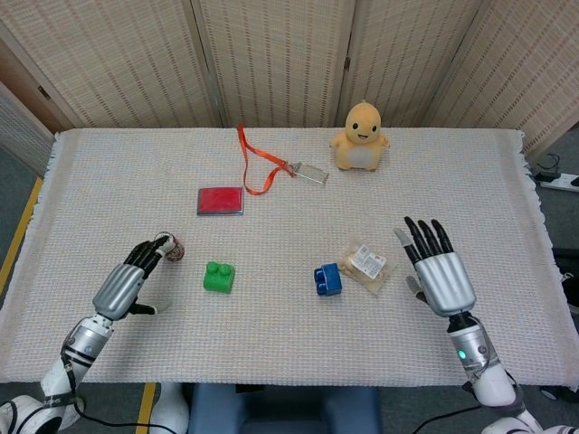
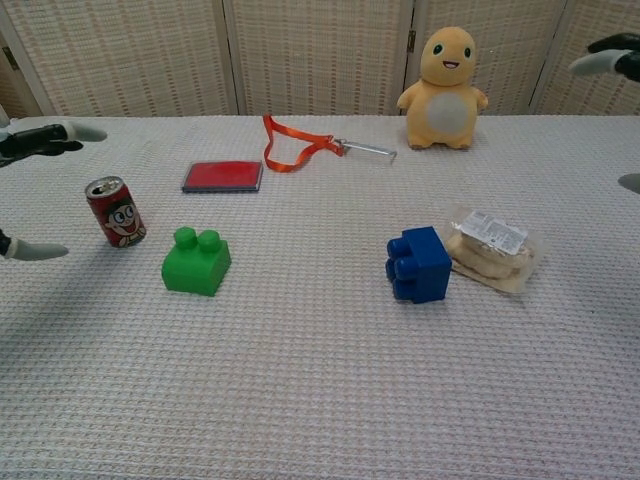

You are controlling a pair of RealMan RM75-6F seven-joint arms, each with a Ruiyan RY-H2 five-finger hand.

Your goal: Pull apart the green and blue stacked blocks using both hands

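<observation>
The green block (image 1: 218, 277) (image 2: 196, 262) lies on the cloth left of centre, studs up. Apart from it, the blue block (image 1: 327, 279) (image 2: 418, 264) rests on its side near the middle. My left hand (image 1: 125, 287) hovers to the left of the green block with its fingers spread and nothing in it; the chest view catches only its fingertips (image 2: 45, 140) at the left edge. My right hand (image 1: 439, 272) is raised well right of the blue block, flat and spread, holding nothing; just its fingertips (image 2: 610, 55) show in the chest view.
A small red can (image 2: 115, 211) stands left of the green block. A clear snack packet (image 2: 490, 249) lies against the blue block's right side. Farther back are a red card case (image 2: 222, 175), an orange lanyard (image 2: 297, 147) and a yellow plush toy (image 2: 444, 87).
</observation>
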